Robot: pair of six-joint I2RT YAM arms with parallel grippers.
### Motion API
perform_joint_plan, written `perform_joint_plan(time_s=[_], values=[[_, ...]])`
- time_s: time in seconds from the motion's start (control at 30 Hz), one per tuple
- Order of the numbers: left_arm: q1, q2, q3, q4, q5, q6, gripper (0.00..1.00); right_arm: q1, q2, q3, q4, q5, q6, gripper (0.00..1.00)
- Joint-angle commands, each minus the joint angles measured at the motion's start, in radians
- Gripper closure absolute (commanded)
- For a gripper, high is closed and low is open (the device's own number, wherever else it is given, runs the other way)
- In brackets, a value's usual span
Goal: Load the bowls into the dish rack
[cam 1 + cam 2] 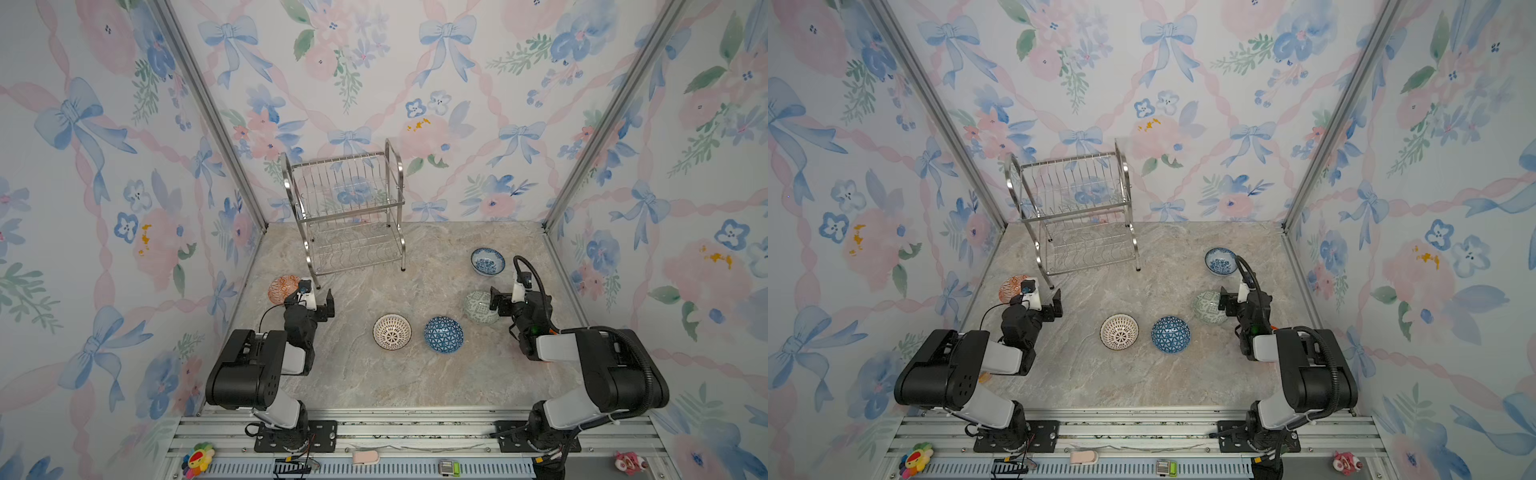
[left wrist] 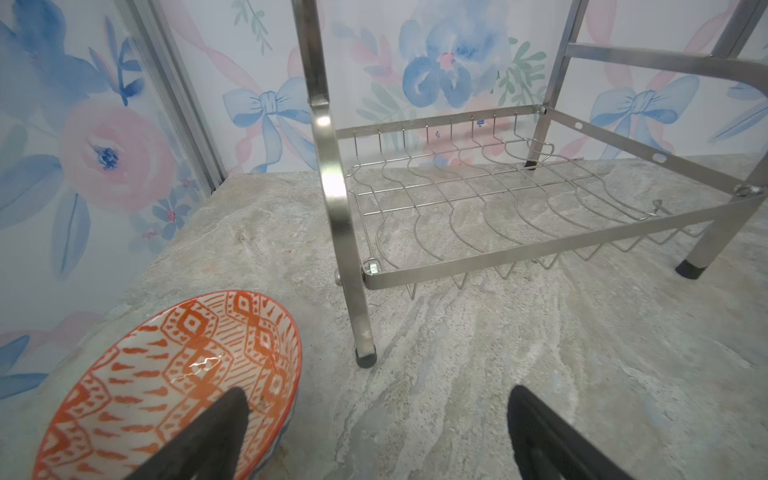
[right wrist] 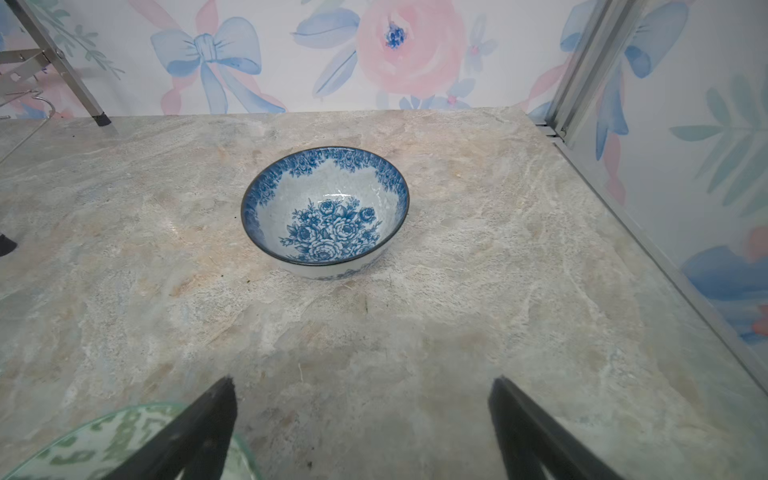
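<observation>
Left gripper (image 2: 378,397): we see it spread wide, empty; one finger over the orange bowl (image 2: 166,374), contact unclear.
Right gripper (image 3: 363,381): wide, empty; one finger over the grey-green bowl (image 3: 95,449).
Blue floral bowl (image 3: 324,212): on the table (image 3: 457,332), ahead of it.
Lattice bowl (image 1: 392,331), blue triangle bowl (image 1: 443,334): side by side mid-table.
Dish rack (image 1: 349,208): at the back, near the orange bowl.
</observation>
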Motion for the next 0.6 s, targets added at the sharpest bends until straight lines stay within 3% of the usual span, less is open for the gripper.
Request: perform_joint_plan(time_s=[0.0, 0.57], values=[[0.003, 0.013, 0.011, 0.009, 0.008, 0.013, 0.02, 0.011, 0.002, 0.019, 0.005, 0.014, -0.021, 0.03], [0.011, 0.014, 0.013, 0.009, 0.009, 0.004, 0.02, -0.012, 0.004, 0.022, 0.002, -0.026, -0.005, 0.03]])
